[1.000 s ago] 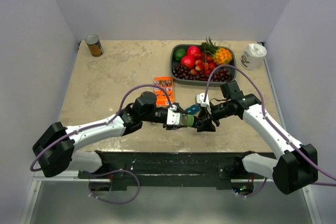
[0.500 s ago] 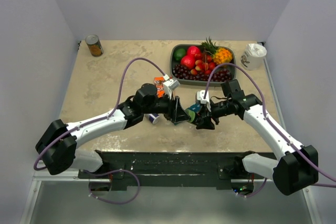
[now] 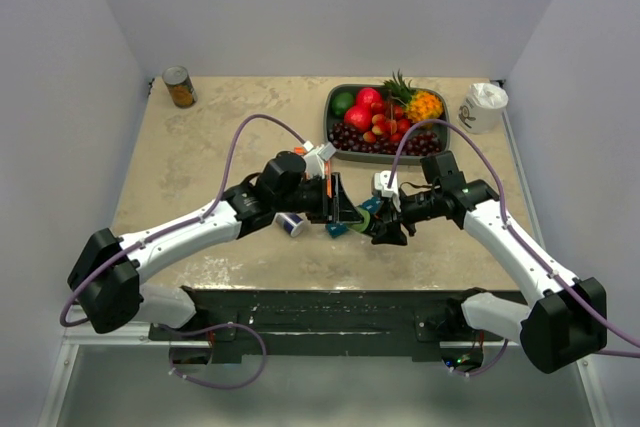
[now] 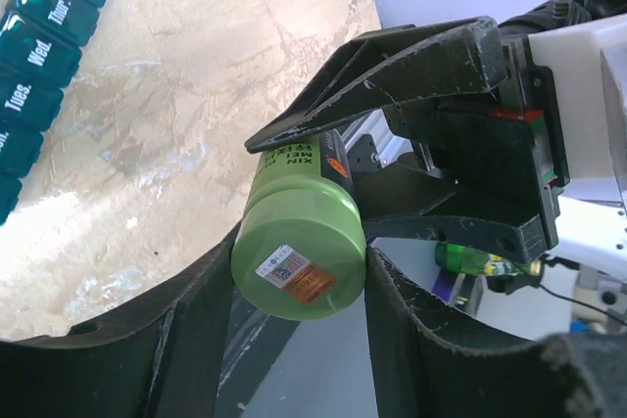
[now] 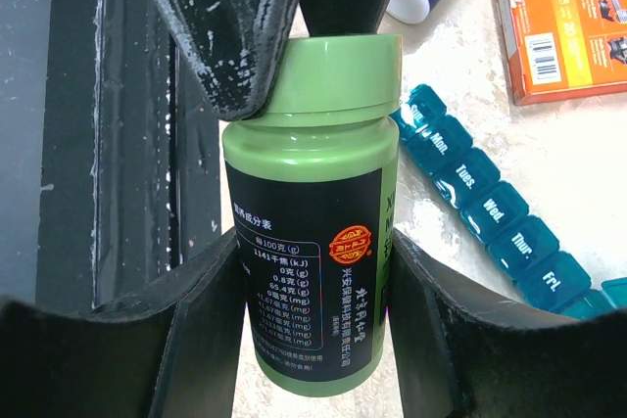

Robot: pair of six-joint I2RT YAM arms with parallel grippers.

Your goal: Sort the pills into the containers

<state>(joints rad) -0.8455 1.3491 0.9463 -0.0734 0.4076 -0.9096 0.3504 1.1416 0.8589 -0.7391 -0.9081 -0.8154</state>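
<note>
broadly, the risks start with the table [image 3: 190, 147]; the two arms meet above its near half, so anything dropped could roll toward the front edge; the right gripper [image 5: 312, 261] is clamped round the body of the green bottle [image 5: 294, 163], which hangs in the air lying roughly flat; the left gripper [image 4: 299, 286] is clenched on its cap [image 4: 294, 242]; if the cap comes off with the bottle this flat, pills could pour out at once, and i cannot tell how full it is; a weak hold on the smooth body could let the bottle turn with the cap instead of opening; the containers [image 5: 480, 193], a teal strip with day labels, lie on the table just below and beside the bottle; every lid in view looks shut, so spilled pills would likely scatter off them; a small white and blue bottle [image 3: 290, 224] lies near the left arm and could be knocked.
</note>
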